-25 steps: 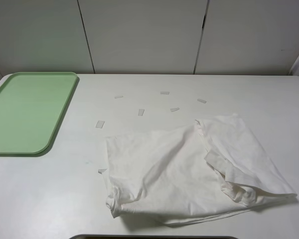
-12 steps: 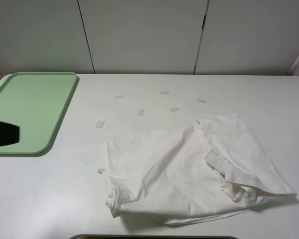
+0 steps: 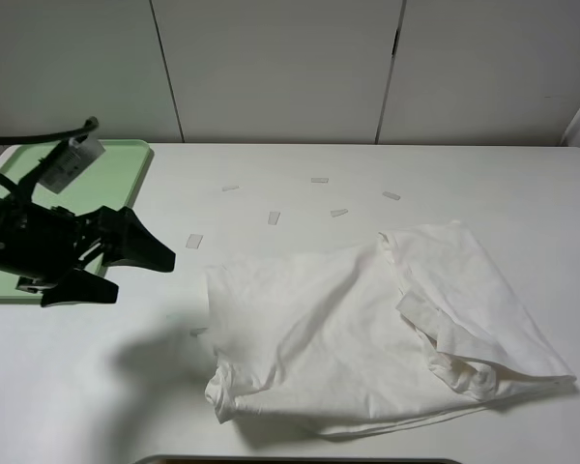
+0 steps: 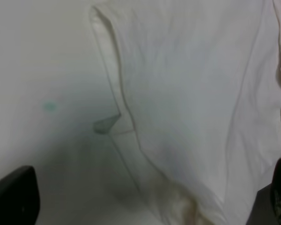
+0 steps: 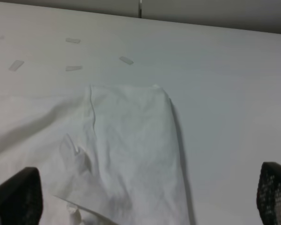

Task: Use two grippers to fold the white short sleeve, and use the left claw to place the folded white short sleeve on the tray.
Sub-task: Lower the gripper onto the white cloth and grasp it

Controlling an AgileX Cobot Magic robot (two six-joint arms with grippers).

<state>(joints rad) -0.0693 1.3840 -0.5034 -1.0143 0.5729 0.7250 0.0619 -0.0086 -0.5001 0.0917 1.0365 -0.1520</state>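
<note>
Left tool [image 3: 145, 278] hangs above the left part of the surface [image 3: 464, 184], jaws spread wide and holding nothing. It points toward the shirt, which suits an approach to the nearest cloth edge. The right tool [image 5: 145, 197] does not show in the high view. Its own camera shows both dark fingers far apart at the frame's lower corners, with nothing between them, looking down on the shirt's other end. I judge that each arm is lined up on its own side so the two can lift matching edges together.

On the surface, the white short sleeve [image 3: 367, 329] lies right of centre and toward the near edge. It is loosely crumpled rather than spread flat, with one flap doubled over on its right half and a thick rolled edge at its near-left corner. No fold looks deliberate yet, so the task seems to be at its very start.

At the far-left corner sits the tray [image 3: 126, 164], well apart from the shirt and partly hidden under the left arm. It carries nothing that shows. That corner lies on the left arm's side, so the left arm has the final carry.

Several small pale tape strips [image 3: 274, 217] are scattered beyond the shirt, likely placement marks. One more peeks from under the shirt's left edge.
</note>
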